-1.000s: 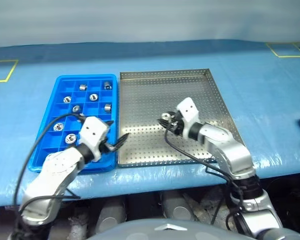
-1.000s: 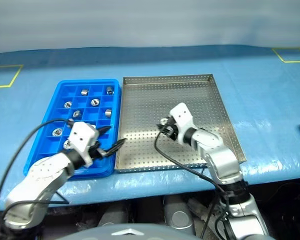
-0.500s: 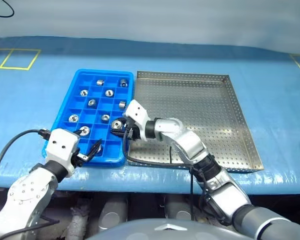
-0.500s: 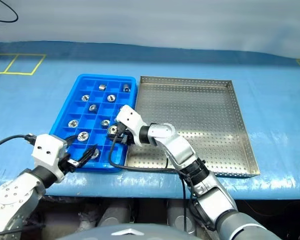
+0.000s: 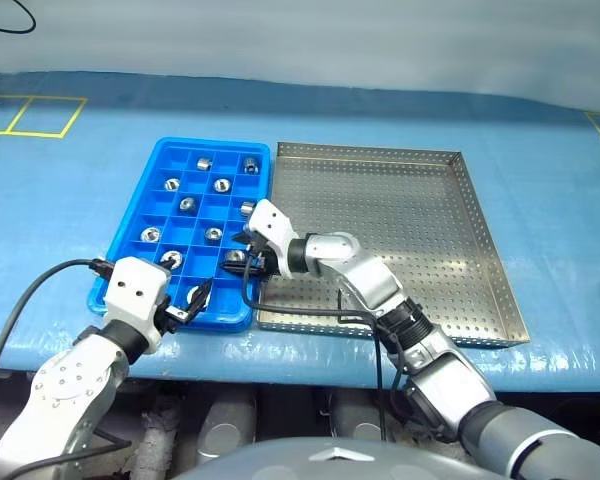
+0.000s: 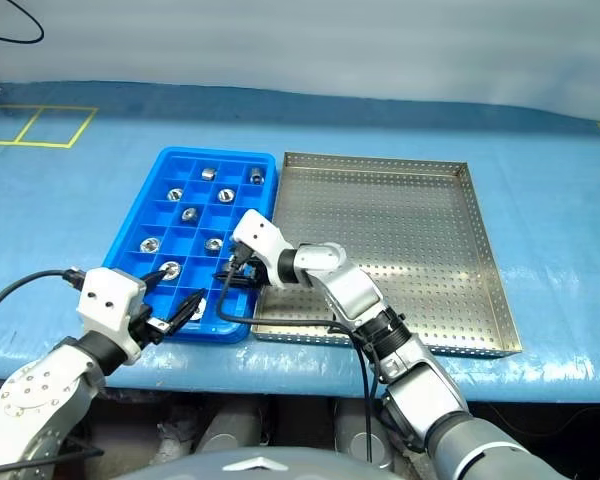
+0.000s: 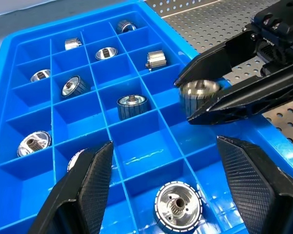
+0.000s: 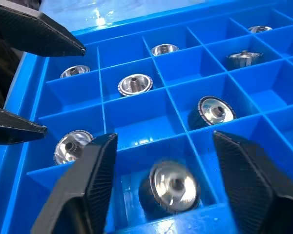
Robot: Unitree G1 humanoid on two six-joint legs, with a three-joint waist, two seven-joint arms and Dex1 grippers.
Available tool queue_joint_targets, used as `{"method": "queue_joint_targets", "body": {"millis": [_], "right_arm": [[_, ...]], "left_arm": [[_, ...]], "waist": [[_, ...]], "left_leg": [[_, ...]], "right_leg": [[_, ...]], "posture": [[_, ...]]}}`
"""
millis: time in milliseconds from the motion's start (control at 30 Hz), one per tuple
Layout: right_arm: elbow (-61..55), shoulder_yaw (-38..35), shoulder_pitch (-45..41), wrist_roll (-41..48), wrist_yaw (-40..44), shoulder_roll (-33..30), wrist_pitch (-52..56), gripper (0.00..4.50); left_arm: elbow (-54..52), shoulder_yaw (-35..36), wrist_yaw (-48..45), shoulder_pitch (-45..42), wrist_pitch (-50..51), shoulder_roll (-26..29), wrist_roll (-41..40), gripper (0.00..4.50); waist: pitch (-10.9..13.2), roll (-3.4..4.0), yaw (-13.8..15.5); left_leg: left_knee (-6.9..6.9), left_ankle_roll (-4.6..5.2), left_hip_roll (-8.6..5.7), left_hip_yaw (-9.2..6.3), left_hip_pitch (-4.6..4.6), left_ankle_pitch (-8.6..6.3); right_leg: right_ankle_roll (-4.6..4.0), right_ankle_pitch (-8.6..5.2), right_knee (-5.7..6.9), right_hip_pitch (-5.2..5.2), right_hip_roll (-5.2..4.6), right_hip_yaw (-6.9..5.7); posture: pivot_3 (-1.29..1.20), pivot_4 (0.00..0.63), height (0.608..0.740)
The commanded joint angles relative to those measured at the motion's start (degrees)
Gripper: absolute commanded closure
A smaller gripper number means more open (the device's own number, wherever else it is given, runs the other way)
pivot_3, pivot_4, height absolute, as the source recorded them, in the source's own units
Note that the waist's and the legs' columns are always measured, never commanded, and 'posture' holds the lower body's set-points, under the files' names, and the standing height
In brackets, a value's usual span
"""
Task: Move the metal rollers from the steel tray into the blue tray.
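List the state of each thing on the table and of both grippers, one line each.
steel tray: no rollers lying in it.
blue tray: rollers sit singly in several compartments, others bare.
roller: between the right gripper's fingers, over a compartment at the tray's steel-tray side.
right gripper: fingers open, spread around that roller.
left gripper: fingers open, holding nothing, at the blue tray's near edge.

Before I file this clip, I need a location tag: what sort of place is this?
Probably a workshop or lab parts-sorting bench: a blue tray gridded for metal rollers, a perforated steel tray, and yellow tape squares on the blue-covered table.
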Motion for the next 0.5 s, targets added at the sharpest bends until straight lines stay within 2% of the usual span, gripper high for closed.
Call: {"method": "queue_joint_targets", "body": {"millis": [33, 200, 433, 500], "right_arm": [[-5.19, -3.38, 0.73, 1.57, -1.32, 0.6, -0.29, 1.1], [-13.18, -11.03, 3.39, 2.67, -6.89, -1.06, 0.66, 1.1], [-20.62, -18.82, 10.12, 2.46, -7.51, -14.09, 4.43, 1.1], [-21.61, -20.26, 12.97, 2.38, -7.09, -18.09, 5.77, 0.74]], "left_arm": [[-0.8, -1.12, -0.3, -1.75, -0.45, 0.58, -0.14, 0.84], [2.73, -6.03, -0.63, -8.39, -2.24, -0.38, 0.4, 0.84], [14.1, -14.51, -0.66, -21.28, -7.42, -1.83, 4.85, 0.84], [17.53, -16.35, -2.0, -24.2, -9.14, -2.19, 5.22, 0.84]], "waist": [[0.0, 0.0, -0.1], [0.01, 0.02, -0.04], [-0.02, 0.02, -1.21], [-0.02, 0.03, -2.26]], "left_leg": [[0.0, 0.0, 0.0, 0.0, 0.0, 0.0], [-0.01, -0.01, 0.0, 0.01, -0.02, 0.0], [0.04, 0.04, -0.08, 0.21, -0.04, -0.01], [0.0, 0.06, -0.05, 0.25, -0.05, -0.03]], "right_leg": [[0.0, 0.0, -0.01, 0.0, 0.0, 0.0], [0.06, 0.04, 0.01, -0.02, 0.0, -0.03], [0.08, 0.06, -0.08, 0.06, -0.05, 0.02], [0.14, 0.1, -0.06, 0.01, -0.03, 0.06]], "posture": [[0.07, 0.15, 0.74], [0.02, 0.15, 0.74], [-0.1, 0.15, 0.74], [-0.15, 0.15, 0.74]]}}
